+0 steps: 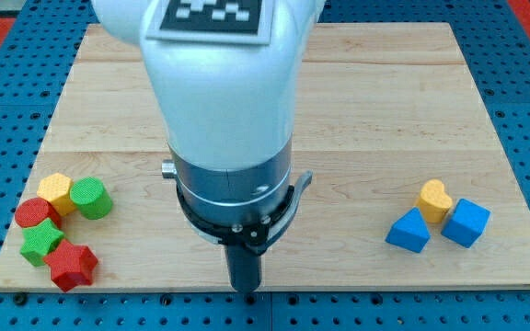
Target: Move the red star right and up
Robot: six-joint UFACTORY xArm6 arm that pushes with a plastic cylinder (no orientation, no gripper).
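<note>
Pale wooden desk (357, 110), red star-shaped block (71, 266) at lower left.
Light, rigid; push its lower-left side. My tip (245, 288) is well apart; no fingers exist.

My arm (219, 101) is cut off by the view's top and hides the counter (385, 110) behind it; my tip (245, 289) is blurred
</note>
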